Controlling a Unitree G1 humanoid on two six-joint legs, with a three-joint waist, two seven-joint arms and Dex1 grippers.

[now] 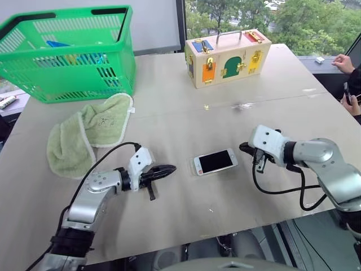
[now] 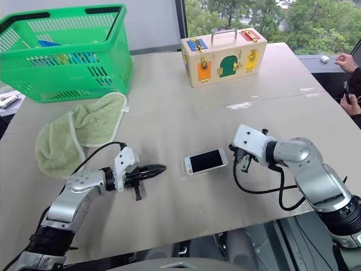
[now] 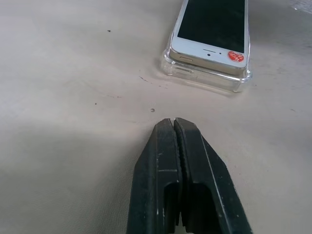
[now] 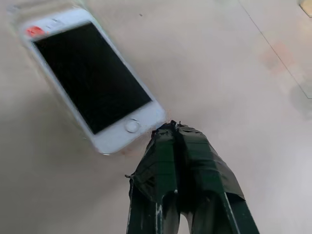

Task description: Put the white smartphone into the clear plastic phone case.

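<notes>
Two tools flank the phone (image 1: 215,161), and both are pressed together on nothing. Going left to right: the left tool (image 1: 169,169) lies low over the bench (image 1: 169,118), its tip aimed at the phone's near end and a little apart from it; the phone lies flat in the middle, face up, sitting in or on the case (image 3: 207,80), whose clear wall shows around the earpiece end in the left wrist view; the right tool (image 1: 243,148) hovers just beside the home-button end. The phone's long axis runs across the bench from one tool toward the other, slightly slanted, with the earpiece end and its red sticker toward the left tool and the home button toward the right one. Whether the phone is fully seated is hard to judge: that end seems to ride above the case rim, so it may only be resting on top. If so, a push from either closed tip could slide phone and case together over the smooth bench instead of seating them. Pressing down at one end could tip the other end up out of the shell.
</notes>
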